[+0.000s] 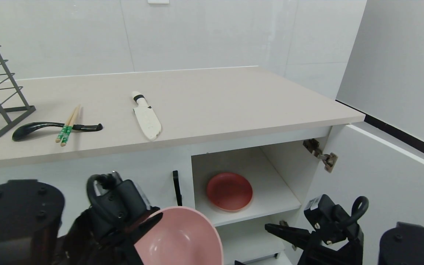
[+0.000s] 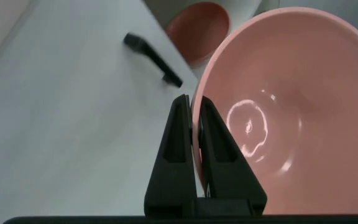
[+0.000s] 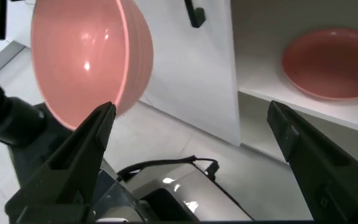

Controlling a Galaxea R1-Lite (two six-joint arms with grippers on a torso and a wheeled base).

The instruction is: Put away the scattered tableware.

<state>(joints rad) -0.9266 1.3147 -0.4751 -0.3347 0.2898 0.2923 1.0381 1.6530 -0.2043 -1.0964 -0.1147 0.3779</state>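
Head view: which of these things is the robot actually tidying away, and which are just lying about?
Part of the job: pink bowl in the left gripper; red plate on the cupboard shelf; chopsticks, black spoon and knife on the counter.
Just there: wire rack, open cupboard door.

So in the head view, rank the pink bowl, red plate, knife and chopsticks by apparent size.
1. pink bowl, though being nearest the camera inflates it and it is cut off by the frame edge
2. red plate
3. knife
4. chopsticks
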